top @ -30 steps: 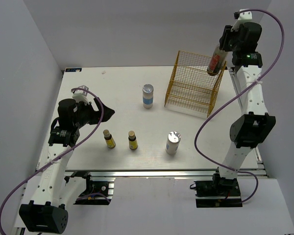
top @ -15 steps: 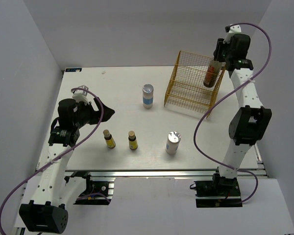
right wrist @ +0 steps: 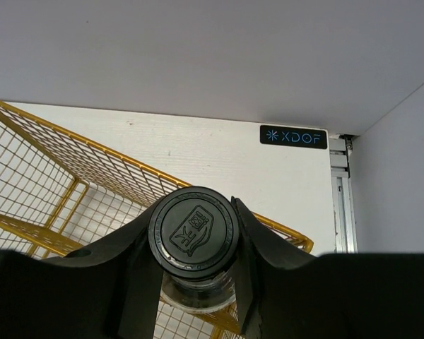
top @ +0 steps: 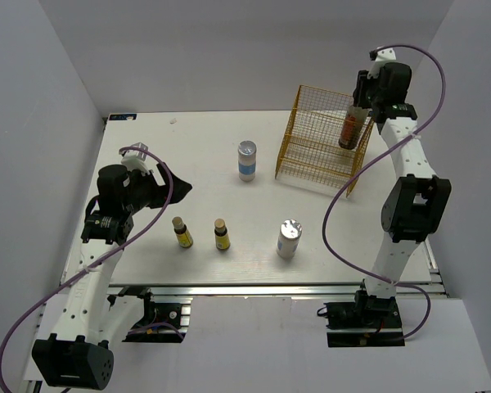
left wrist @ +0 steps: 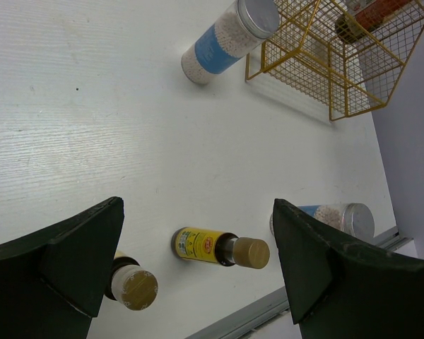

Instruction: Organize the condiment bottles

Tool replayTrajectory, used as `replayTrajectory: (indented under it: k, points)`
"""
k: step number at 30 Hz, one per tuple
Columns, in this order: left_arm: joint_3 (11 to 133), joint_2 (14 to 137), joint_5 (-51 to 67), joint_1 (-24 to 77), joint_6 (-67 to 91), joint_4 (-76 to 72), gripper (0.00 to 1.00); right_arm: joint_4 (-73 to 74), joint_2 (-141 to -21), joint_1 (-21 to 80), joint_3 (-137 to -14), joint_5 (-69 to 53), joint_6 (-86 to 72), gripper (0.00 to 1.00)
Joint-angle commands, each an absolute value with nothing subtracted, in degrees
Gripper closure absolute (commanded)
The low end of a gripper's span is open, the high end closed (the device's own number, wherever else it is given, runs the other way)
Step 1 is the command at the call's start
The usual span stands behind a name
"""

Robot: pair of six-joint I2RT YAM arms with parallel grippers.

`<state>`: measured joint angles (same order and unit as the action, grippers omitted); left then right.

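1. The right gripper (right wrist: 195, 244) is clenched on the black cap of the amber bottle (top: 350, 129), one finger on each side of the cap.
2. The bottle hangs nearly upright below the gripper, at the far right corner of the rack (top: 315, 168).
3. The left gripper (top: 170, 182) hangs with its jaws spread wide and grasps nothing, above the left part of the table (top: 147, 147).
4. Two small bottles (top: 182, 233) (top: 222, 235) stand side by side on the table just in front of the left gripper, not touching it.
5. The blue-banded cylinder (top: 245, 160) stands mid-table, left of the rack and apart from it.
6. The second cylinder (top: 289, 240) stands near the front edge, to the right of the small bottles.
7. In the right wrist view the cap hides most of the bottle's body, so whether its base rests on a shelf cannot be told.
8. In the left wrist view a finger covers part of one small bottle, the other finger covers part of the second cylinder, and the amber bottle is cut off by the top edge.
9. The amber bottle's lower body shows behind the rack's wires; the other four bottles stand outside the rack.
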<state>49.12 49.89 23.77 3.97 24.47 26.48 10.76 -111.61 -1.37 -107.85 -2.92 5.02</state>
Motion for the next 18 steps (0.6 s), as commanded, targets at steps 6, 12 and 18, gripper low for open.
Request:
replayTrajectory:
  k: [6,12,18]
  points:
    - [48.25,48.60,24.70,4.04,24.96,25.14,0.05,2.99,-108.11,-1.05,-104.68,-3.43,5.98,0.51]
    - [48.08,48.43,25.05,4.04,24.87,25.05,0.05,2.99,-106.52,-1.05,-103.36,-3.87,5.89,0.36]
    - [47.90,47.90,24.96,4.04,24.79,25.31,0.05,3.60,-105.03,-1.05,-106.25,-5.36,5.63,0.24]
